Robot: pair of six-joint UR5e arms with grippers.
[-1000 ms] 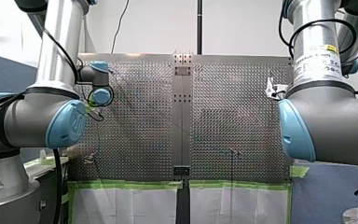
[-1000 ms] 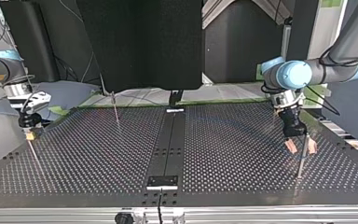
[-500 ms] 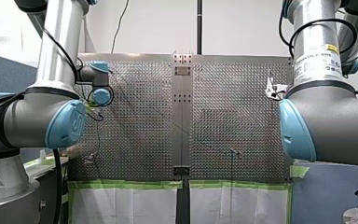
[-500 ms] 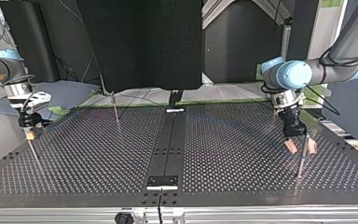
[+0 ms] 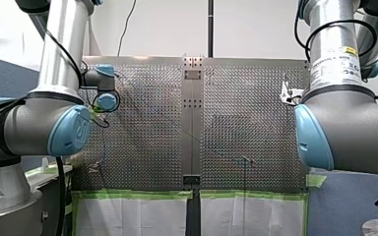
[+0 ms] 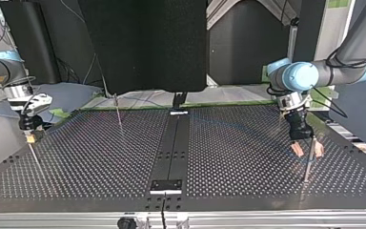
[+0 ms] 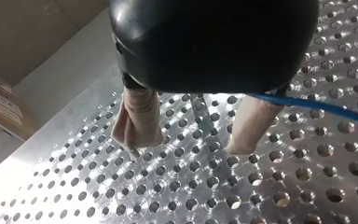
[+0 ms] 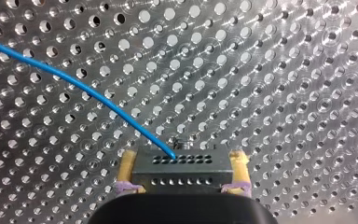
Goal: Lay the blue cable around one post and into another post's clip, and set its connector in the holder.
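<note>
The blue cable [image 8: 84,91] crosses the perforated plate and ends in a grey connector block [image 8: 182,171]. My right gripper [image 8: 182,158] holds that block, its yellow pads [image 8: 127,164] lying against both sides. In the top view this gripper [image 6: 30,136] sits low at the table's left edge. My left gripper [image 7: 193,135] is open, and its beige pads [image 7: 137,123] straddle a thin metal post [image 7: 204,116] without touching it. The cable [image 7: 321,106] runs past its inner finger. At the top view's right, the left gripper [image 6: 306,150] hangs over that post [image 6: 308,167].
A second thin post [image 6: 118,113] stands at the back left of the top view. A dark centre strip [image 6: 174,143] splits the perforated table [image 6: 100,157]. Green tape [image 5: 128,194] lines the table's near edge in the front view.
</note>
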